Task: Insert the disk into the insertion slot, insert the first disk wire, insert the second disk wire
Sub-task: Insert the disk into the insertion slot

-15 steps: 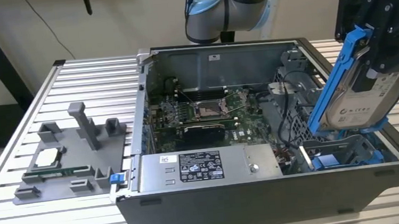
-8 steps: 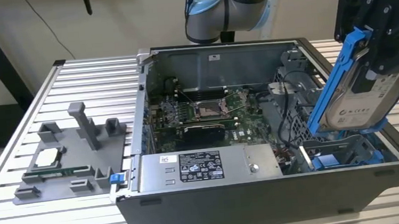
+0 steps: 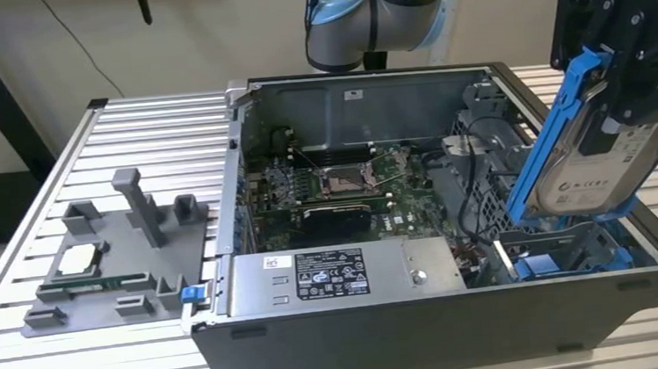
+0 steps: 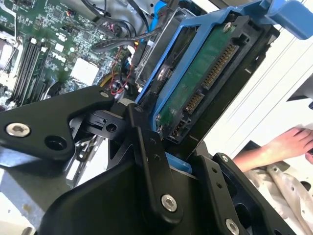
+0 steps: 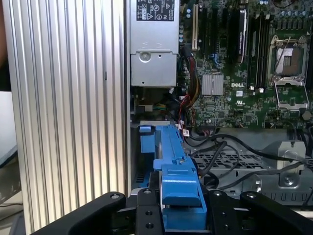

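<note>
Just above the one insertion slot (image 3: 560, 250), one blue-framed disk (image 3: 600, 161), tilted, tight in the single hand's (image 5: 178, 210) grip.

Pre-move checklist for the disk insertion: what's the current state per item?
1. Grip: gripper shut on the disk in its blue carrier: ok.
2. Disk seated in the insertion slot: not ok, it is held tilted over the case.
3. Lower end lined up with the slot: cannot tell.
4. Black cables clear of the slot: cannot tell; they run beside it.
5. Disk connectors free for wires: ok, bare.
6. Person's hand away from the disk: ok, apart from it.
</note>
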